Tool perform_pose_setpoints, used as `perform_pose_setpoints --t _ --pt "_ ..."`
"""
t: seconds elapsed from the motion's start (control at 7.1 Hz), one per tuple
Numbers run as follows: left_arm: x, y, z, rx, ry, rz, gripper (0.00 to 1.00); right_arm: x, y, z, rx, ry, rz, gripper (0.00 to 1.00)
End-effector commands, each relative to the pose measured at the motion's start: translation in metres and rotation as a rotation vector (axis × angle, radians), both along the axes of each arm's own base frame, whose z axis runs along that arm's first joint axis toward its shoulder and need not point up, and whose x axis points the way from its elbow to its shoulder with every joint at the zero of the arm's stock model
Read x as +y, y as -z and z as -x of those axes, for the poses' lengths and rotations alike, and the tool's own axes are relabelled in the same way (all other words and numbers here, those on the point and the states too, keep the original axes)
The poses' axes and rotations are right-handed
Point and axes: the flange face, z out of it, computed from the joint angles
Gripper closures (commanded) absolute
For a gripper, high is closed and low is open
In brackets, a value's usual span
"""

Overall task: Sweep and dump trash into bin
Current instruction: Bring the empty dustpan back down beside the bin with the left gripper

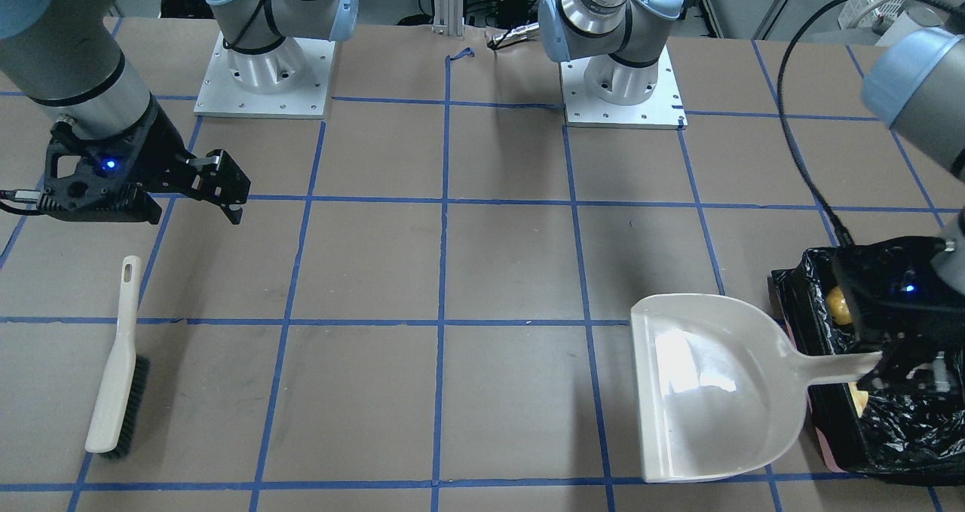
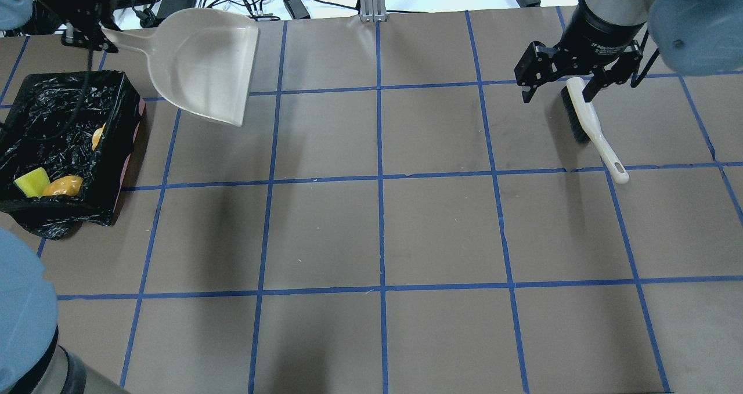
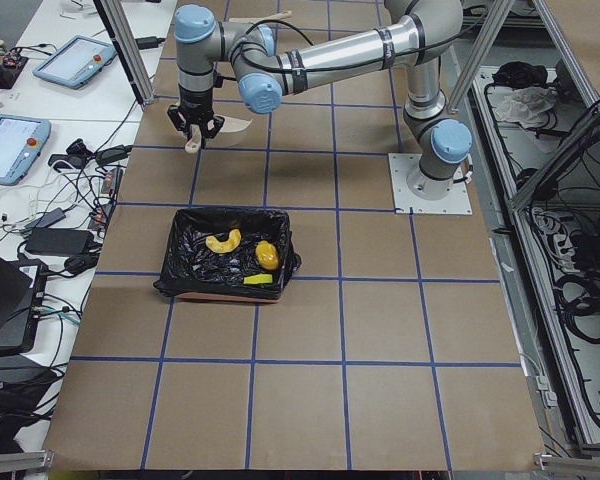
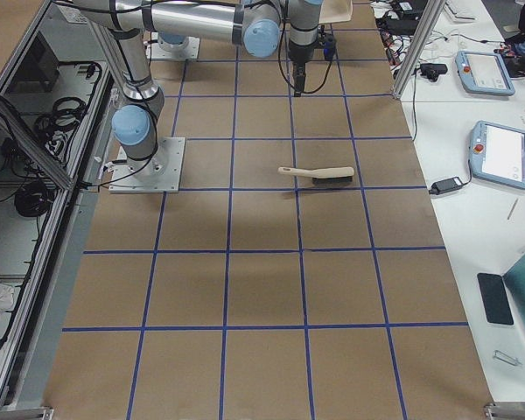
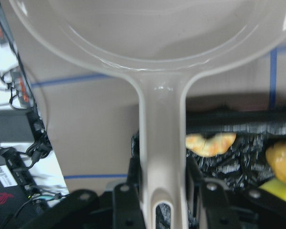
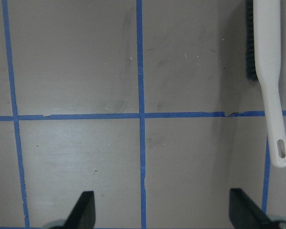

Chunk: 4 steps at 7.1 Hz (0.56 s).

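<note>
The bin (image 2: 49, 107), a box lined with black plastic, stands at the table's left end and also shows in the front view (image 1: 818, 312). All three trash pieces lie inside it: the golden-brown lump (image 2: 62, 185), the yellow-green wedge (image 2: 32, 182) and the pale curved slice (image 2: 97, 137). My left gripper (image 2: 87, 31) is shut on the handle of the beige dustpan (image 2: 203, 63), which is empty and held up in the air beside the bin. In the left wrist view the handle (image 5: 159, 143) runs between the fingers. My right gripper (image 2: 560, 89) is open and empty, hovering to one side of the brush (image 2: 589, 124).
The brush (image 1: 117, 361) lies flat on the table at the right end, its handle pointing toward the robot. Both arm bases (image 1: 264, 82) stand on white plates at the robot's side. Cables and tablets lie past the table's far edge (image 3: 40, 150).
</note>
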Motion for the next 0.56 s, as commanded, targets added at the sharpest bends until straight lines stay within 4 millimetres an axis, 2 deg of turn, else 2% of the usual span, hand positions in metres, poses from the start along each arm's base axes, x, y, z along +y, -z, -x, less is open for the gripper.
perform_pose_setpoints --t 0.0,0.14,0.28,0.42 --pt "-0.020 0.062 0.040 0.047 -0.018 -0.088 1.00 0.004 0.001 -0.016 0.016 -0.031 -0.006 0.00" --pt "-0.034 0.098 0.051 0.048 0.000 -0.106 1.00 0.004 0.001 -0.019 0.016 -0.037 -0.006 0.00" --pt "-0.039 0.132 0.060 0.055 0.018 -0.152 1.00 0.005 0.002 -0.019 0.016 -0.037 -0.007 0.00" --pt "-0.039 0.142 0.053 0.057 0.057 -0.167 1.00 0.004 0.002 -0.018 0.018 -0.036 -0.008 0.00"
